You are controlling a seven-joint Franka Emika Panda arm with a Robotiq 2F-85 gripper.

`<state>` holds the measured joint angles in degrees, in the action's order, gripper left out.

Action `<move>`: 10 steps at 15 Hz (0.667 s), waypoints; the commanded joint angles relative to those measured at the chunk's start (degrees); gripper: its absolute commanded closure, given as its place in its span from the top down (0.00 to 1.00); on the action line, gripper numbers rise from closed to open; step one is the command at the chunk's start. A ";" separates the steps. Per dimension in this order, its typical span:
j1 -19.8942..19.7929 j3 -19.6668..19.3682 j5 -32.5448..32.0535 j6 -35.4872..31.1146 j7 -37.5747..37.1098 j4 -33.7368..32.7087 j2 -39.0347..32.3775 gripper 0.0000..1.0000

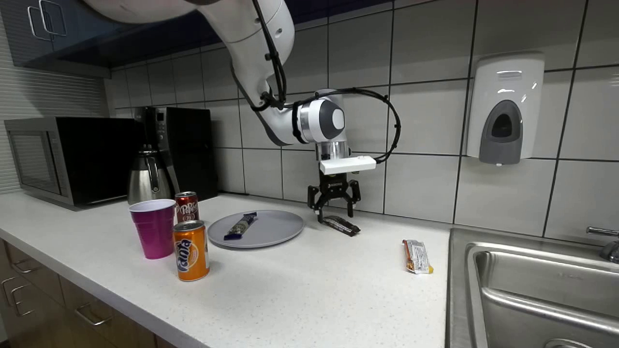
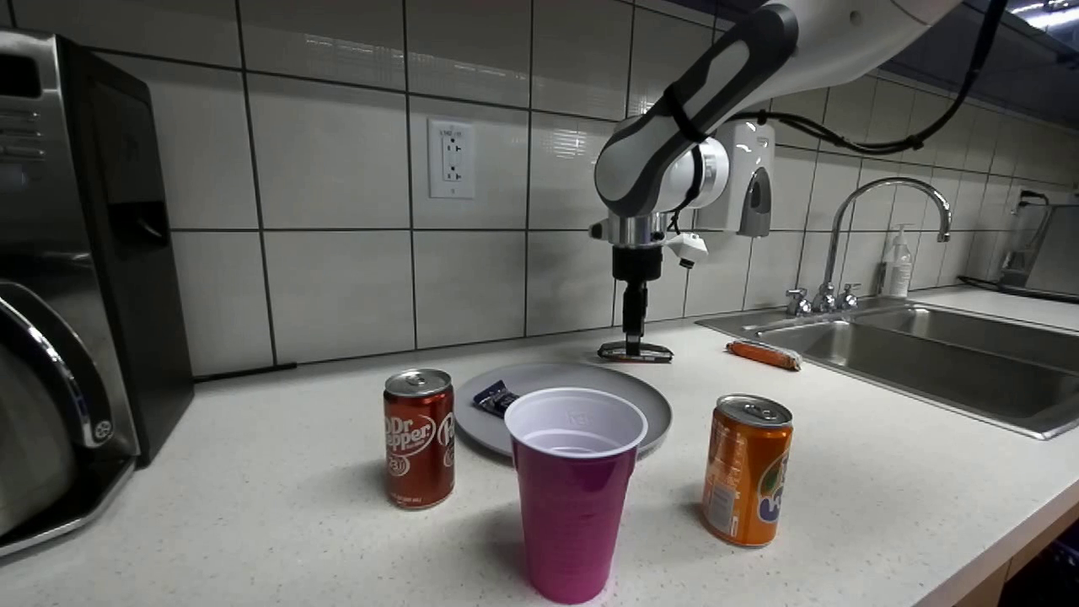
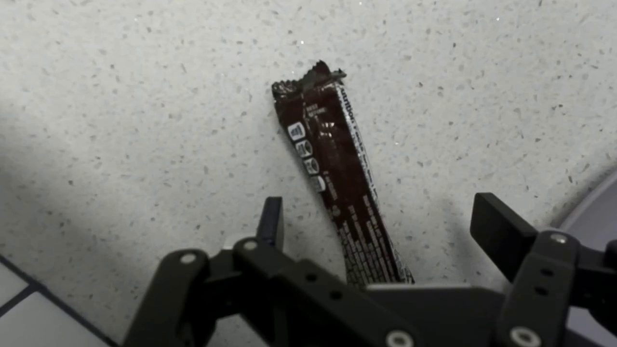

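In the wrist view a dark brown wrapped bar [image 3: 337, 159] lies flat on the speckled counter. My gripper [image 3: 378, 209] points down over it, jaws spread wide, one finger to each side with bare counter between finger and wrapper. The bar's near end is hidden behind the gripper body. Both exterior views show the gripper [image 1: 335, 213] low above that bar [image 1: 343, 225], close to the tiled wall. Whether the fingertips touch the counter I cannot tell. Beside it stands a grey plate [image 1: 278, 232] bearing a blue-wrapped bar [image 1: 242, 225].
An orange-and-white wrapped bar [image 1: 417, 256] lies near the steel sink's rim [image 1: 457, 270]. Beyond the plate are an orange Fanta can [image 1: 191, 251], a Dr Pepper can [image 2: 419, 438] and a purple cup [image 2: 577, 506]. A soap dispenser [image 1: 506, 106] hangs on the wall.
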<state>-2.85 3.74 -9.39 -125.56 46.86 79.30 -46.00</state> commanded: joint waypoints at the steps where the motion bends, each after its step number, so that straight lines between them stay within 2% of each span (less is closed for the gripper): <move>1: -0.73 0.52 -0.10 3.14 2.42 -5.08 -2.65 1.00; 10: -0.71 0.45 0.06 5.16 3.61 -9.50 -5.55 1.00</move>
<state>-2.98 3.74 -9.39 -123.16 48.43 73.75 -49.72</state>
